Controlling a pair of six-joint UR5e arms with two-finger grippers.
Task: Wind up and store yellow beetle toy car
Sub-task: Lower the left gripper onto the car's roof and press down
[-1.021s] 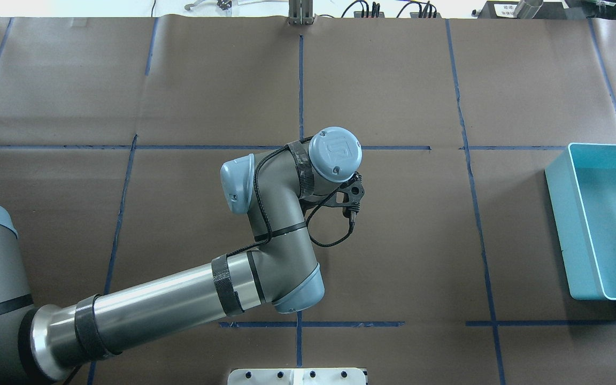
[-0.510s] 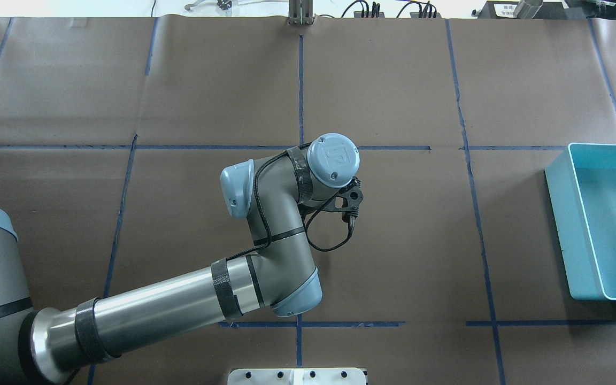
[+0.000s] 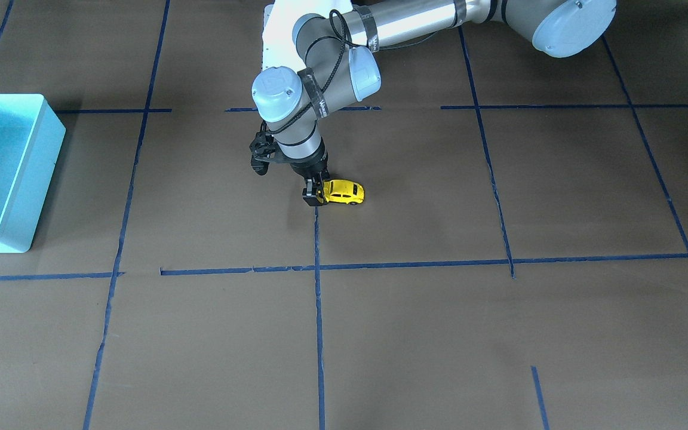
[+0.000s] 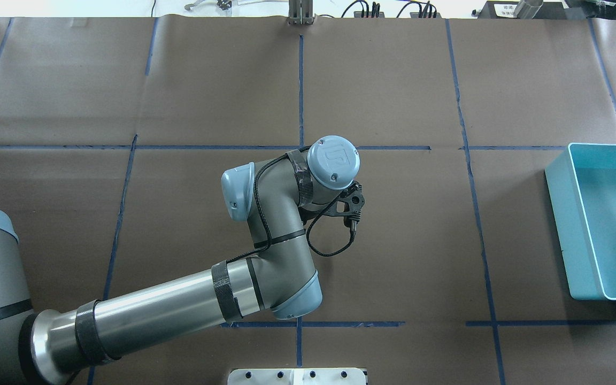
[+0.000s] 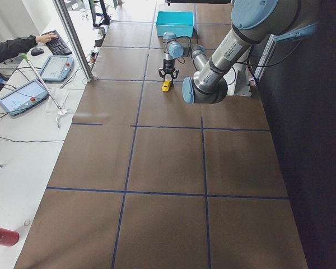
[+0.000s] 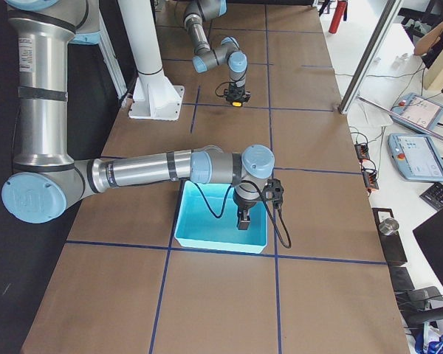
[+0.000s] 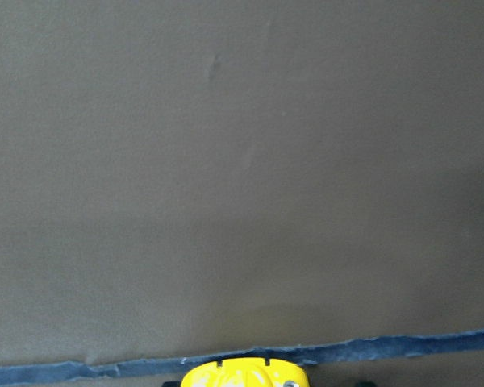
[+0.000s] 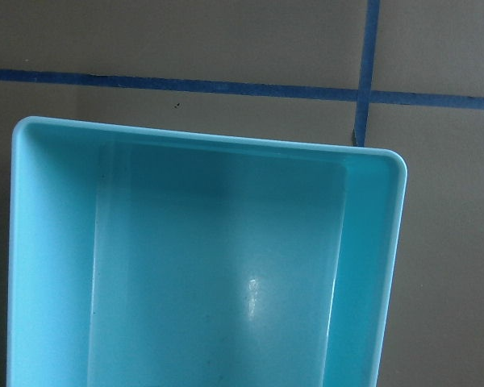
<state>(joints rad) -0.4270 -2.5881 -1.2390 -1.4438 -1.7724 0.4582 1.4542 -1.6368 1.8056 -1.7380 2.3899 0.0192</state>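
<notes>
Looks like wind-up step: left gripper (image 3: 314,194) is closing on one end of the tiny yellow beetle toy car (image 3: 344,192), wheels on brown-paper table (image 3: 439,197), mid-table. Next: drag it backwards w/ downward pressure (wheels mustn't skid). Right gripper (image 6: 244,220) over turquoise plastic bin (image 6: 221,246); state can't tell.

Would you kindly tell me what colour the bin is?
Turquoise bin, clearest in the right wrist view.

The left arm (image 4: 153,310) is a polished silver tube between matte grey elbow housings. Each joint is closed by a pale blue-grey round cap (image 4: 333,162) with an embossed logo and small screws. Black straps (image 4: 228,286) ring the tube and a black cable (image 4: 258,200) runs along the wrist. The left gripper (image 3: 314,197) is black. The right arm (image 6: 140,169) has the same silver, grey and blue finish.
</notes>
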